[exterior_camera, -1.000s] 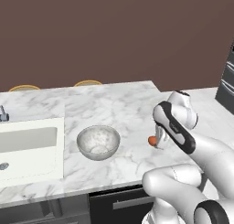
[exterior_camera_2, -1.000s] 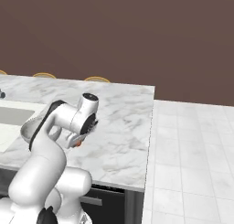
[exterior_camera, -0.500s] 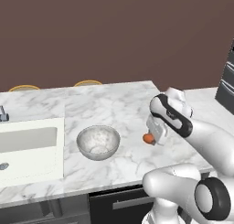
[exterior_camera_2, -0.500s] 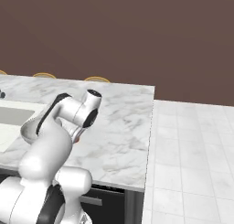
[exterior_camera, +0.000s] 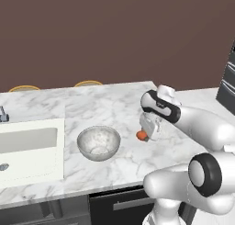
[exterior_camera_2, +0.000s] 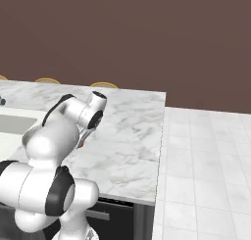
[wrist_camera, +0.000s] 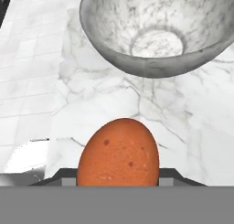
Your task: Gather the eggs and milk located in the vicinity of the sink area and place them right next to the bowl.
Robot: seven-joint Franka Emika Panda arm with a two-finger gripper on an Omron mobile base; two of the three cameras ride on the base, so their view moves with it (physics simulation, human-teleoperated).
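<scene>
Your gripper (exterior_camera: 146, 136) pinches an orange-brown speckled egg (wrist_camera: 118, 153) low over the marble counter (exterior_camera: 114, 109), just right of the grey bowl (exterior_camera: 98, 143). Ease it down gently beside the bowl — not into it — and release only once it rests, since an egg may roll.

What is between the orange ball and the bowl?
Nothing but bare marble counter. In the hand view the orange ball sits close in front, the bowl beyond it, with only veined countertop between. The left base view shows the same gap.
</scene>
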